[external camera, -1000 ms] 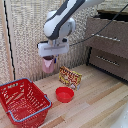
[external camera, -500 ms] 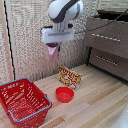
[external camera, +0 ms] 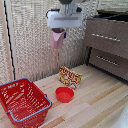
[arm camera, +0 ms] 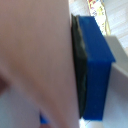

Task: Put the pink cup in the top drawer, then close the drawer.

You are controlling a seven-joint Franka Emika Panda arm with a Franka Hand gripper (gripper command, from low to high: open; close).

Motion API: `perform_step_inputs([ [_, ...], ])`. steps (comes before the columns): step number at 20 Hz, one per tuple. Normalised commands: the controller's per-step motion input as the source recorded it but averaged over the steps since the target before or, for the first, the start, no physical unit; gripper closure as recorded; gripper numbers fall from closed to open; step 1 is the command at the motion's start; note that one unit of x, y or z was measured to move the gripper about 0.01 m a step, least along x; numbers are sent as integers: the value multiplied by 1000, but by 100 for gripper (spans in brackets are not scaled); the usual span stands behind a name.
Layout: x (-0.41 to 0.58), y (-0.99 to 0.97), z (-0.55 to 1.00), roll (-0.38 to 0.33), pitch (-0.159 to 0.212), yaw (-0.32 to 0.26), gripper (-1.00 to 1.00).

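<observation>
**Pink cup held high in the pincer, level with the chest's upper part**

The pincer (external camera: 58,33) hangs well above the tabletop (external camera: 95,95), clenched on the pink cup (external camera: 57,38). The cup sits right under the white boxy wrist (external camera: 64,20), its upper part caught between the fingers and its narrower end hanging below them, clear of everything else. It looks roughly upright, perhaps slightly tilted. In the wrist view the cup (arm camera: 35,60) fills most of the picture as a pale pink blur, and one blue-tipped finger (arm camera: 95,70) presses flat against its side, so contact on that side is plain; the other finger is hidden inside the cup.

The dark brown chest of drawers (external camera: 106,42) stands at the exterior view's right. The cup is apart from it, off towards the exterior view's left, at about the height of its top drawer front. The silver bar handles (external camera: 105,36) run across the drawer fronts. The very top of the chest is dark and I cannot tell whether a drawer there stands open.

Down on the tabletop, well below the cup, sit a low red bowl (external camera: 64,94), a patterned snack packet (external camera: 70,77) leaning just behind it, and a red wire shopping basket (external camera: 21,102) at the exterior view's left.
</observation>
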Motion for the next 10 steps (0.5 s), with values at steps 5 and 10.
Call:
perform_step_inputs([
  [5, 229, -254, 790, 26, -39, -13, 100],
  [10, 17, -387, 918, 40, -43, -31, 100],
])
